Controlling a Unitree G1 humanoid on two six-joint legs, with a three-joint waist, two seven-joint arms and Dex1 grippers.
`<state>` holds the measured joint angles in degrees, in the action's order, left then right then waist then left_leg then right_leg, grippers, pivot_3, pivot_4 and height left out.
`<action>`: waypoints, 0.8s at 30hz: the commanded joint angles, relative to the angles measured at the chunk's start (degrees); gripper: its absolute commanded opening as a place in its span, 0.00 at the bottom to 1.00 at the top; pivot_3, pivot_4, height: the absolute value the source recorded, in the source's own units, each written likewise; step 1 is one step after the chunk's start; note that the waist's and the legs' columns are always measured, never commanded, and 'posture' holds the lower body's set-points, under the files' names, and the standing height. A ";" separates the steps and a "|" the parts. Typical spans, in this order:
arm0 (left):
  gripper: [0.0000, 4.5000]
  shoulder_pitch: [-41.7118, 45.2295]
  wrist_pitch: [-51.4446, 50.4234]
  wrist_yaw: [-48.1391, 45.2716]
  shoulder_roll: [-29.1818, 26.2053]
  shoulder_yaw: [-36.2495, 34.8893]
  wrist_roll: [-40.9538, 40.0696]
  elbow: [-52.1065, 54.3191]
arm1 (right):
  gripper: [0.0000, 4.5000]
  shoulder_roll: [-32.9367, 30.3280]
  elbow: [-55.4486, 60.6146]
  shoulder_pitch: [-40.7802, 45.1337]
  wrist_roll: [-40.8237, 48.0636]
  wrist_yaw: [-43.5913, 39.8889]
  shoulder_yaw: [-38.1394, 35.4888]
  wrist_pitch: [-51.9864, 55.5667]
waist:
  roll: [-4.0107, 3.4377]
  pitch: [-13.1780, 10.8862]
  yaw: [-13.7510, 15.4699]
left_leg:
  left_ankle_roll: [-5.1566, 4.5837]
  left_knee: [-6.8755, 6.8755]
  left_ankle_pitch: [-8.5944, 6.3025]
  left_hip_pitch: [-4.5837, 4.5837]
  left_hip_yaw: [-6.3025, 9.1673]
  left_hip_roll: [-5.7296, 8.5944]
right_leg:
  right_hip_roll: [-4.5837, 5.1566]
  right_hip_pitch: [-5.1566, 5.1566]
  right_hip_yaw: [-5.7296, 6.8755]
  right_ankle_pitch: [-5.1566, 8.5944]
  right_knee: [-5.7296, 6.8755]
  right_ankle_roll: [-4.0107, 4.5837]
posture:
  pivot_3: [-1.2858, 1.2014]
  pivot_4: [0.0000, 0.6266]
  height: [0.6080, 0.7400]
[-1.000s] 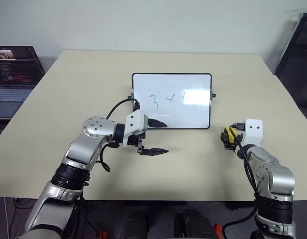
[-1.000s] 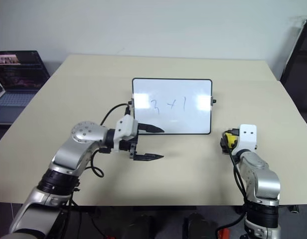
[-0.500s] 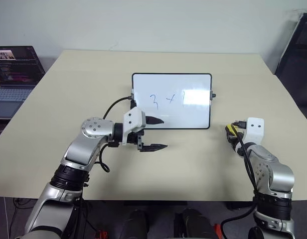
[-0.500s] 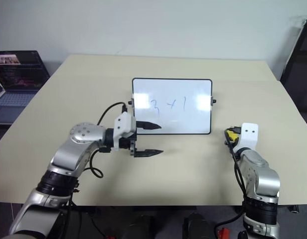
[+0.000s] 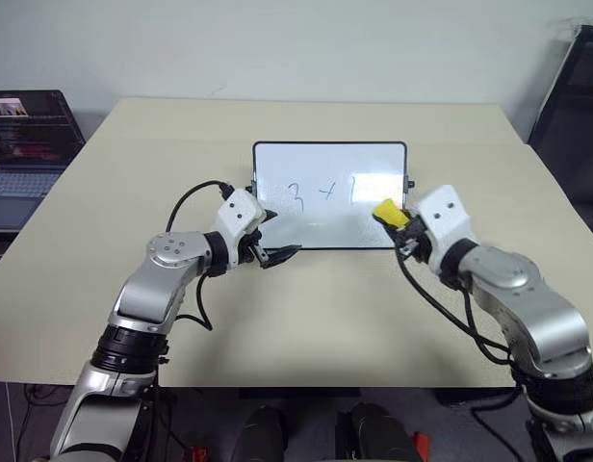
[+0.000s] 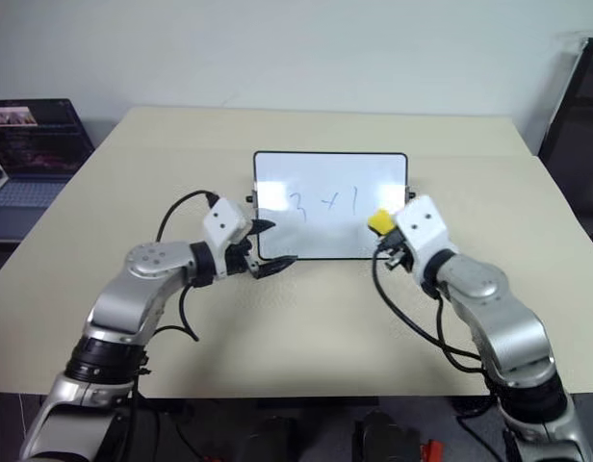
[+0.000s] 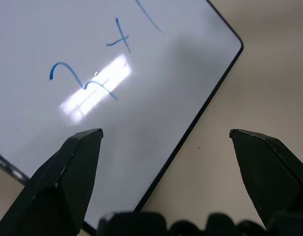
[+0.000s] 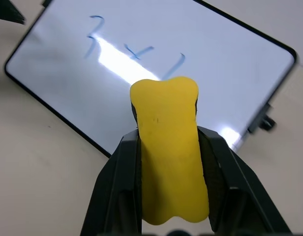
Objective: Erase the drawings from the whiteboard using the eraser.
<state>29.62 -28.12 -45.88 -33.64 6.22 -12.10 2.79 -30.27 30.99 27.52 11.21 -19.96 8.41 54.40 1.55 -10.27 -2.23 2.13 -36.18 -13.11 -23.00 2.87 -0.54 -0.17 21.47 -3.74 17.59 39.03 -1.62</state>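
Right claw (image 5: 388, 216) has been raised off the bench (image 5: 133, 173) w/ eraser (image 5: 390, 213) pinched, now over whiteboard's (image 5: 316, 164) right edge. Drawings (image 5: 322, 192) lie just left of it, unobstructed. Left claw (image 5: 275, 241) is spread at board's lower-left corner. Laptop (image 5: 27, 144) sits far left.

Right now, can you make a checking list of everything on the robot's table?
Surface: beige table, bare near the front edge.
Job's things: whiteboard stands mid-table; drawings "3 x 1" unerased; yellow eraser over the board's right part.
Clutter: nothing seen.
Grippers: right claw shut on the eraser; left claw open at the board's lower left corner.
Cables: black cable loops over the left arm; another hangs under the right arm.
Surroundings: laptop at far left, screen lit; pale wall behind.
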 commanded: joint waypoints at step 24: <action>1.00 3.45 -4.58 1.36 -0.84 1.03 0.59 9.71 | 0.27 8.43 -55.76 26.68 -14.98 -7.04 6.90 -29.38 | 0.02 -0.01 0.03 | 0.01 -0.01 0.01 -0.22 -0.09 0.00 | 0.22 0.30 0.00 -0.02 0.08 0.02 | 0.52 0.24 1.00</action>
<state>32.87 -32.81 -44.47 -34.18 7.85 -11.29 10.13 -21.00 -24.90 55.13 -3.23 -26.07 16.33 24.47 1.57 -10.28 -2.20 2.15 -36.21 -13.11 -23.22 2.79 -0.54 0.05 21.77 -3.73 17.58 39.12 -1.59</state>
